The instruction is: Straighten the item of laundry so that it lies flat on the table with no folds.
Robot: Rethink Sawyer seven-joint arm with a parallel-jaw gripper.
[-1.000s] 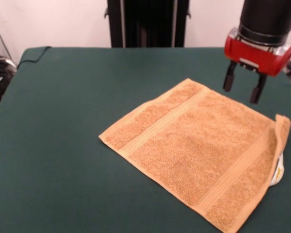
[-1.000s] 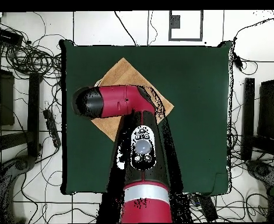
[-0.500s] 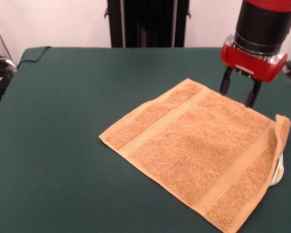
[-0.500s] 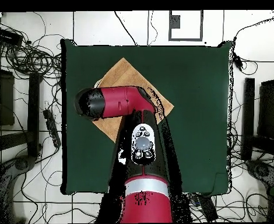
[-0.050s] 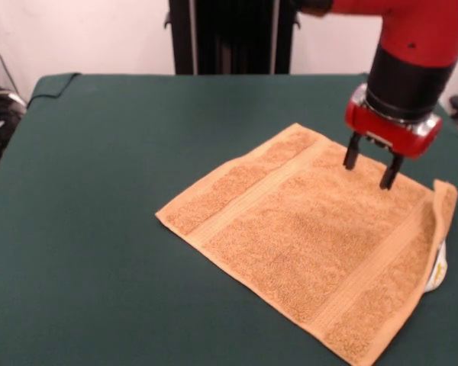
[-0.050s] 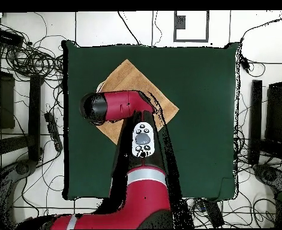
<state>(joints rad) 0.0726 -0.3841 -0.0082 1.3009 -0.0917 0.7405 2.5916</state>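
Towel: small square orange-tan terry towel point(image 5: 313, 236) spread on the dark green cloth-covered table point(image 5: 107, 191), its right edge curled up over a white label point(image 5: 438, 273).
Gripper: red-and-black gripper point(image 5: 369, 164), fingers spread, tips just above the towel's far part.
Overhead: the arm point(image 6: 122, 106) hides gripper and curled edge.

Towel point(image 5: 313, 236): we see it spread on the counter point(image 5: 99, 152), toward the front view's right, one corner folded over at the right edge.
Gripper point(image 5: 369, 168): above the towel's far right part, fingers apart.
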